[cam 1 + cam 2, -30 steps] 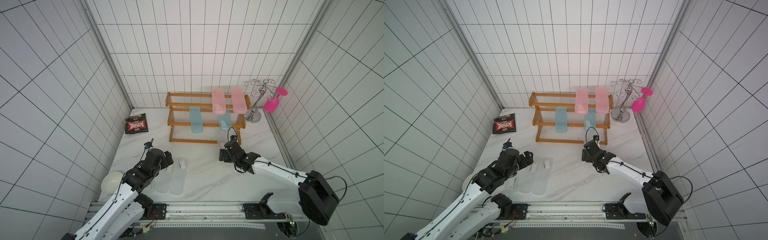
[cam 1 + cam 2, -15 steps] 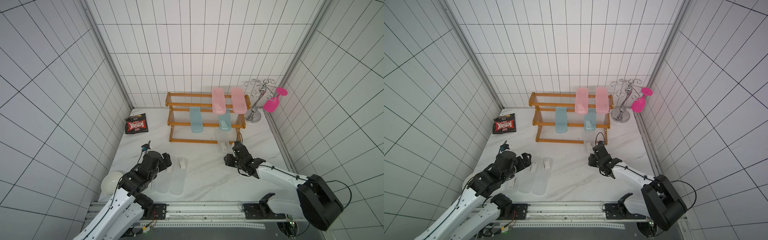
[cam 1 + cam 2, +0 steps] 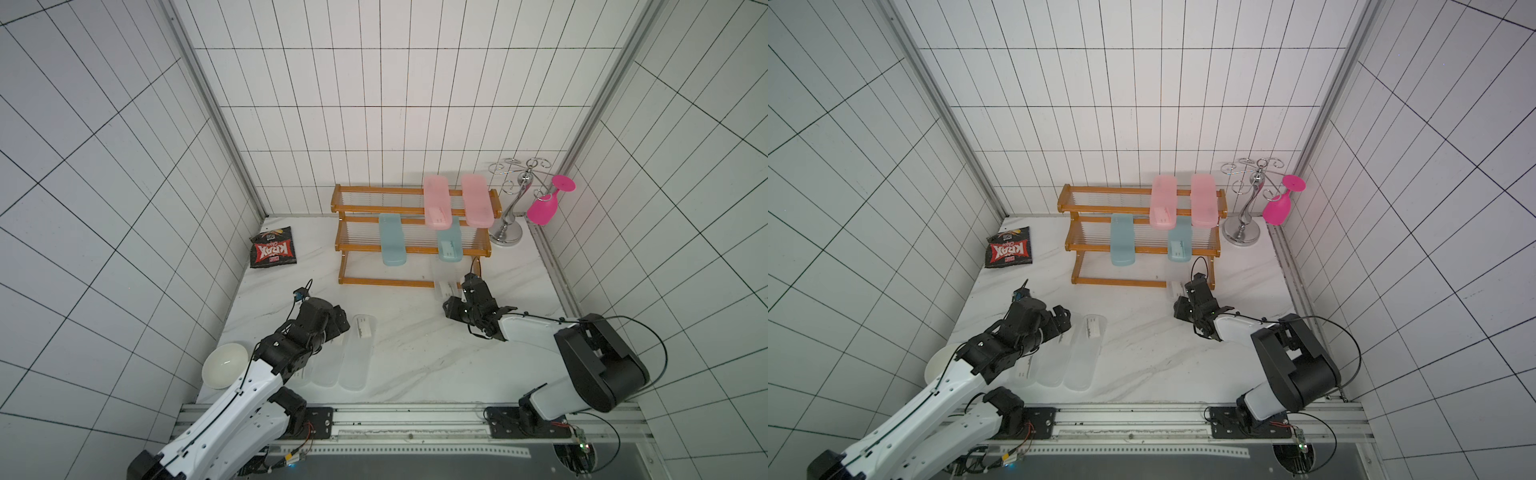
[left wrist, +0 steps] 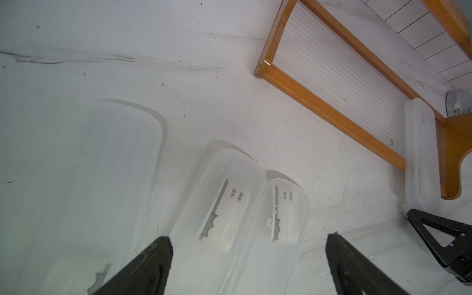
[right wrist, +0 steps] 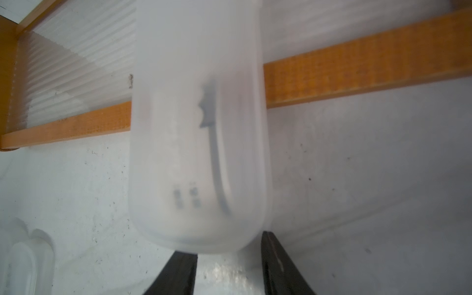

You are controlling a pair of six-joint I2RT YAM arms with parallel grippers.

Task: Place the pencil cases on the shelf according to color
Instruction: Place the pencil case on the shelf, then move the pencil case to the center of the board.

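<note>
Closest to me, the left arm (image 3: 249, 390) is standing up off the front rail, elbow bent and wrist tipped down over the table (image 3: 415, 353). The left claw (image 4: 249, 237) is hanging spread wide, released and gripping nothing, above three clear pencil cases (image 3: 357, 357) that are lying side by side on the table. The left wrist view is showing two of them under the gap between the fingers, labels facing up. A white bowl (image 3: 226, 365) is sitting just beside that arm.

Further in, the right arm (image 3: 528, 336) is lying low and long across the table, pointing toward the right leg of the shelf (image 3: 386, 281). The right claw (image 5: 226, 251) is partly open, with nothing showing between its fingers. A fourth clear pencil case (image 5: 199, 127) is lying straight ahead of it, its rounded near end right at the fingertips and its length crossing the front bar of the lowest tier. Whether the tips are touching the case I cannot tell, since the right wrist view is blurring it.

Both top views are showing what the wrist views are missing. Two teal pencil cases (image 3: 392, 239) are resting on the middle tier and two pink pencil cases (image 3: 436, 201) on the top tier, all overhanging the front bars. Beside the shelf a chrome cup-hanger stand (image 3: 511, 212) is carrying a magenta goblet (image 3: 542, 210), and a snack bag (image 3: 273, 249) is lying by the left wall.
</note>
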